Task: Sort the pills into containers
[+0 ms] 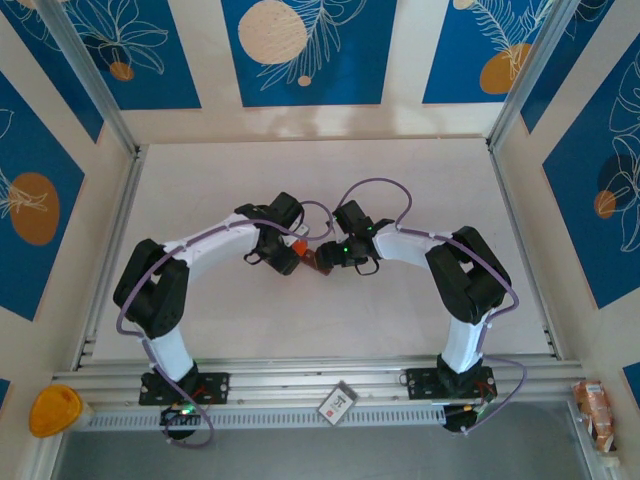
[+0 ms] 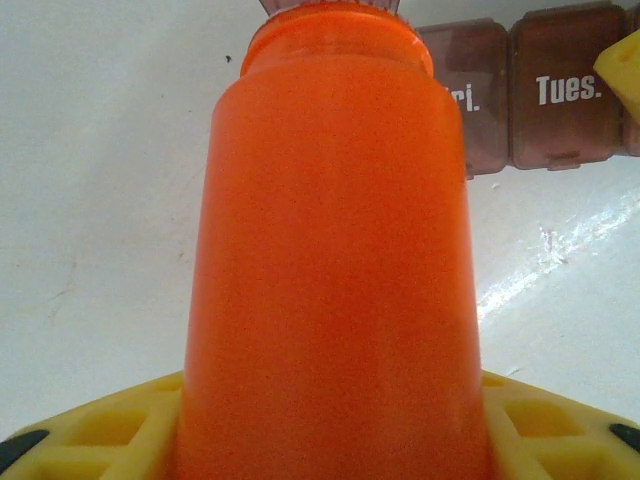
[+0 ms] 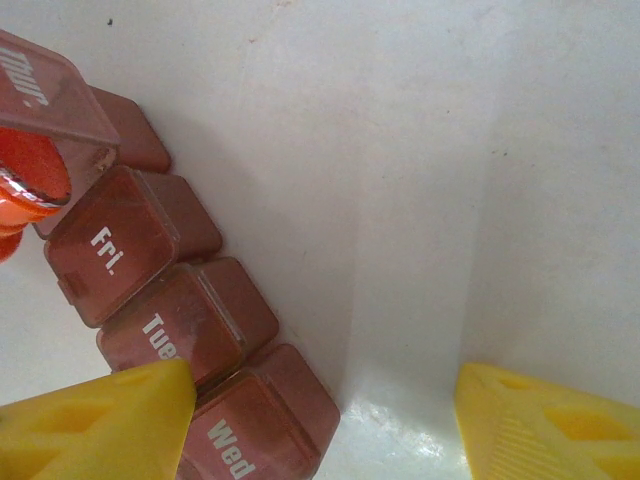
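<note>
containers (image 3: 130,250) central, well apart from table (image 1: 300,180) edges.

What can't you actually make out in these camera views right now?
- Any pills inside the bright orange cylindrical bottle: left wrist view, its opaque wall hides them.
- Open compartment's contents in the dark reddish-brown pill organiser strip: right wrist view, raised "Thur." lid covers it.
- "Wed" compartment: same view, cut off by the bottom edge.

White table (image 1: 300,170), small white card (image 1: 337,402), yellow round object (image 1: 55,410), blue floral panels (image 1: 300,50)
</note>
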`<state>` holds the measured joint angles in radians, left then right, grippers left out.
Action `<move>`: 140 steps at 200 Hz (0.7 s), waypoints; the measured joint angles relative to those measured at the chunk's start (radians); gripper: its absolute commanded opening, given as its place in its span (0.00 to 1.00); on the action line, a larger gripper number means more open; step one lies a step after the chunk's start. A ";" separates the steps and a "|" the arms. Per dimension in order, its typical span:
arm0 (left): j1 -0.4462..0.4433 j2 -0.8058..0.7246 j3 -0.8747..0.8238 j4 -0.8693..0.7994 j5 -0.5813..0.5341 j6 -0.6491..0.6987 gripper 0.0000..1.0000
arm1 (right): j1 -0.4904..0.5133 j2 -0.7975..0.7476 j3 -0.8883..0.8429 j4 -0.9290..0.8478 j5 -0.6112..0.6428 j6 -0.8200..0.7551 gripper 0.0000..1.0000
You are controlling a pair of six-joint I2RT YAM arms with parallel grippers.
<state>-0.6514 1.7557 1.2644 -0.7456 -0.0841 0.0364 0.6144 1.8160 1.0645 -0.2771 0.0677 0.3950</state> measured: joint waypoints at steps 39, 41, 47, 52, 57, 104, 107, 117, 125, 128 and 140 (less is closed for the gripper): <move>0.000 0.005 0.005 -0.004 0.000 0.000 0.00 | 0.000 0.000 0.000 0.000 0.000 0.000 0.70; 0.000 0.005 0.006 -0.005 0.000 0.000 0.00 | 0.000 0.000 0.000 0.000 0.000 0.000 0.70; 0.000 0.008 0.008 -0.005 0.000 0.000 0.00 | 0.000 0.000 0.000 0.000 0.000 0.000 0.70; 0.000 0.009 0.010 -0.005 0.000 0.001 0.00 | 0.000 0.000 0.000 0.000 0.000 0.000 0.70; 0.000 0.011 0.011 -0.006 0.000 0.001 0.00 | 0.000 0.000 0.000 0.000 0.000 0.000 0.70; 0.000 0.021 0.027 -0.021 -0.001 0.008 0.00 | 0.000 0.000 0.000 0.000 0.000 0.004 0.70; 0.000 0.022 0.027 -0.022 -0.001 0.008 0.00 | 0.000 0.000 0.000 0.000 0.000 0.004 0.70; 0.000 0.023 0.031 -0.024 -0.003 0.013 0.00 | 0.000 0.000 0.000 0.000 0.000 0.007 0.70; 0.000 0.024 0.034 -0.027 -0.004 0.016 0.00 | 0.000 0.000 0.000 0.000 0.000 0.007 0.70; 0.000 0.026 0.035 -0.029 -0.003 0.018 0.00 | 0.001 0.000 0.000 0.000 0.000 0.007 0.70; 0.000 0.027 0.037 -0.031 -0.005 0.020 0.00 | 0.001 0.000 0.000 0.000 0.000 0.008 0.70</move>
<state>-0.6514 1.7832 1.3010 -0.7769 -0.0887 0.0563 0.6155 1.8164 1.0645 -0.2768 0.0677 0.4026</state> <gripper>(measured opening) 0.526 0.699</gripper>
